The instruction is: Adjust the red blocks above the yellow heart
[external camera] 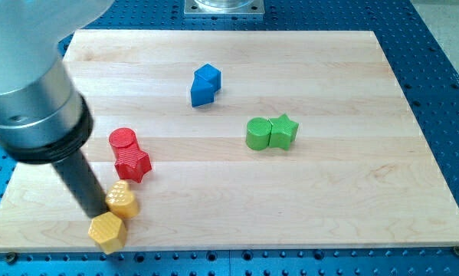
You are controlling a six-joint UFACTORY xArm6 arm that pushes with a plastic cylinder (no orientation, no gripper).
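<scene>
A red cylinder (123, 140) and a red star (132, 163) sit touching at the board's lower left, the star just below the cylinder. A yellow heart (122, 199) lies just below the red star. A yellow hexagon (106, 231) lies below the heart near the board's bottom edge. My tip (97, 211) rests at the heart's left side, just above the hexagon, touching or nearly touching both. The rod's wide grey body hides the board's upper left.
Two blue blocks (205, 84) sit together at the upper middle. A green cylinder (257, 133) and a green star (283, 131) touch at the middle right. The wooden board (352, 192) lies on a blue perforated table.
</scene>
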